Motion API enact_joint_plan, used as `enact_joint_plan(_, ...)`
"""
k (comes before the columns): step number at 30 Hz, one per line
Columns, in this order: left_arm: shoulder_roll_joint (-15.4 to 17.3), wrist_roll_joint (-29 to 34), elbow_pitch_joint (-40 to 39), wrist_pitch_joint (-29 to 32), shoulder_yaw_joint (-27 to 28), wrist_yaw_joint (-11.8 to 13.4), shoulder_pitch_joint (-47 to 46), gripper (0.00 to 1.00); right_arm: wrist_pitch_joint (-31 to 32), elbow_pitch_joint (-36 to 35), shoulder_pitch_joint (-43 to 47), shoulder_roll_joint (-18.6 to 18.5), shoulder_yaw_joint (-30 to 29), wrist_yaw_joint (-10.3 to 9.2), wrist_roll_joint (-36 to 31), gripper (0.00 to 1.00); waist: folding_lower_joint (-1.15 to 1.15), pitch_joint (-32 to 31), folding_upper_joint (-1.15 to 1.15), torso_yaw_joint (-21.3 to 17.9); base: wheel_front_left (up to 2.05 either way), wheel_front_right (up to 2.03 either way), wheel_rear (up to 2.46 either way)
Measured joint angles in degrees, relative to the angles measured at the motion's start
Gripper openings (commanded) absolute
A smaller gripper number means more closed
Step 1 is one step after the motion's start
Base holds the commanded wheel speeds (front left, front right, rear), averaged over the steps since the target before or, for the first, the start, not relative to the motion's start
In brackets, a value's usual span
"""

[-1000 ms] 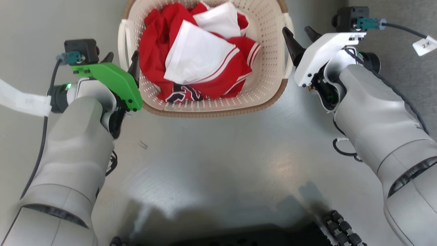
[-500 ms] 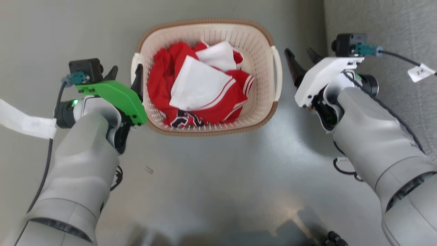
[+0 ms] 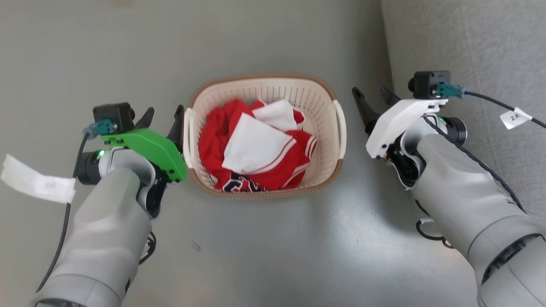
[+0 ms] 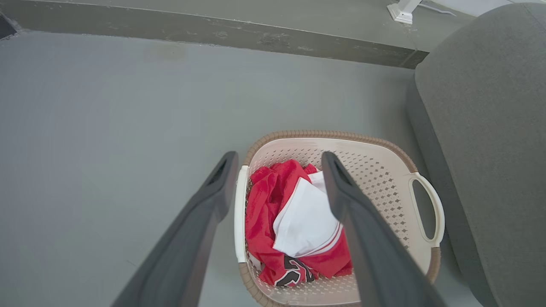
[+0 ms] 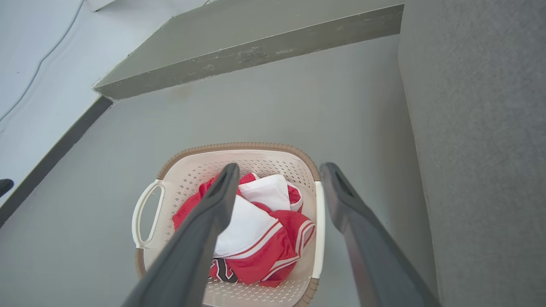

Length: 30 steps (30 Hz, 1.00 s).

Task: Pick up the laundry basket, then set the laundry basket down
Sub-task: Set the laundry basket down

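Far left first: a white paper tag (image 3: 38, 184) hangs off the left arm's cable, and just inboard of it sits the green wrist cover (image 3: 147, 147). Above that, the left gripper (image 3: 163, 120) hovers by the basket, its two dark fingers (image 3: 177, 123) spread wide with nothing between them. The inner one stands just beside the left white handle (image 3: 188, 138); whether it touches, I cannot tell. In the left wrist view that handle lies in the gap between the two fingers.

Centre now: the laundry basket (image 3: 313, 100) sits upright on the grey floor (image 3: 106, 51). It has cream perforated walls and a brown woven-look rim (image 3: 264, 77) running all round. Inside lies a heap of red clothes (image 3: 211, 140) with a folded white piece (image 3: 256, 147) on top and a dark printed patch (image 3: 239, 184) against the near wall. The right white handle (image 3: 341, 128) stands out on the basket's other side.

Moving right, the right gripper (image 3: 374, 102) sits ahead of its white wrist cover (image 3: 396, 119). Its fingers are parted too and hold nothing, near that right handle but apart from it. In the right wrist view the handle's pale edge shows between them.

Further right, a small marked tag (image 3: 515, 118) rides the right cable. Grey upholstered furniture (image 3: 469, 42) runs along the right edge, near the basket. A low step (image 5: 256, 47) crosses the floor beyond the basket in both wrist views
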Motion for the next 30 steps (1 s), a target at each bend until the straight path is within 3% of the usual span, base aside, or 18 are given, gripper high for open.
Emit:
enact_joint_plan(15, 3.4, 1.3, -11.2, 0.0, 6.9, 0.0, 8.3, 1.00, 0.0, -11.8, 6.3, -4.6, -6.6, -0.12, -3.7, 1.00, 0.00, -11.1, 0.00, 1.0, 0.00, 0.00, 0.00)
enact_joint_plan(30, 4.6, 6.1, -23.1, 0.0, 13.7, 2.0, 19.2, 1.00, -0.2, -29.1, 17.4, -7.2, -15.9, -5.41, -12.7, 1.00, 0.00, -19.6, 0.00, 1.7, 0.00, 0.00, 0.00)
